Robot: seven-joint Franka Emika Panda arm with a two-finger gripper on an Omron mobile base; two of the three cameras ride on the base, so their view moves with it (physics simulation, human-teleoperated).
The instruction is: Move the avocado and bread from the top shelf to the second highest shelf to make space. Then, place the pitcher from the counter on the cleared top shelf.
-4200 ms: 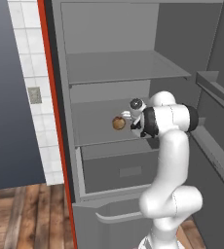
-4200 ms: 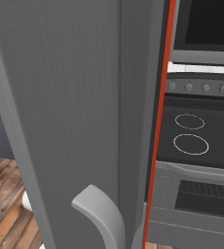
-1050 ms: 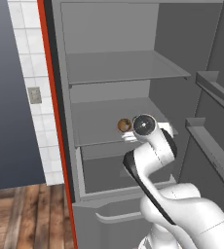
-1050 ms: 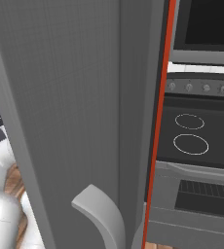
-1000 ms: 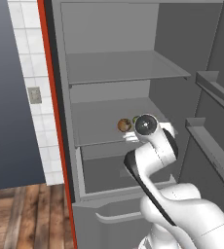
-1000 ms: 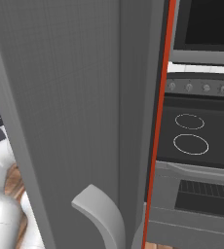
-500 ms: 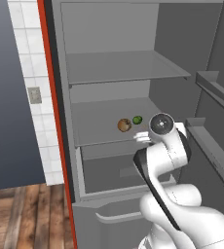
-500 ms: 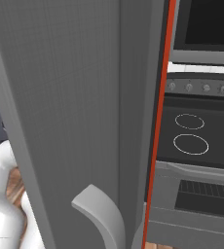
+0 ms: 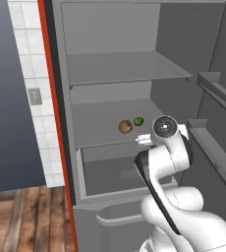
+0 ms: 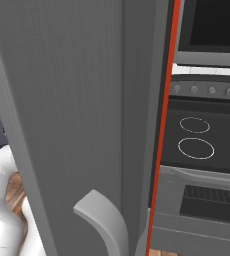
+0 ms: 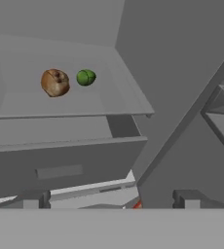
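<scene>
While the arm has pulled back out of the fridge over the last few seconds, the avocado (image 9: 138, 120) and the bread (image 9: 125, 127) sit side by side, just apart, on the second highest shelf (image 9: 100, 135); seen from the hand camera, the avocado (image 11: 85, 77) lies just beside the bread (image 11: 55, 82) toward the right side of that shelf (image 11: 60, 104). Earlier only the bread was visible there, with the wrist at the shelf level; half a second ago the green ball was already down next to it. Top shelf (image 9: 129, 66) now shows bare across its visible span. Judgement: the clearing half of the task is done, and the arm's retreat fits a release of the avocado. Jaws: two grey tips are spread wide at the bottom of the hand camera picture, nothing between them, so released. Gripper (image 11: 111, 198) points into the fridge from slightly above the second highest shelf. Remaining: fetch the pitcher from the tabletop; the base must likely drive to reach it.
</scene>
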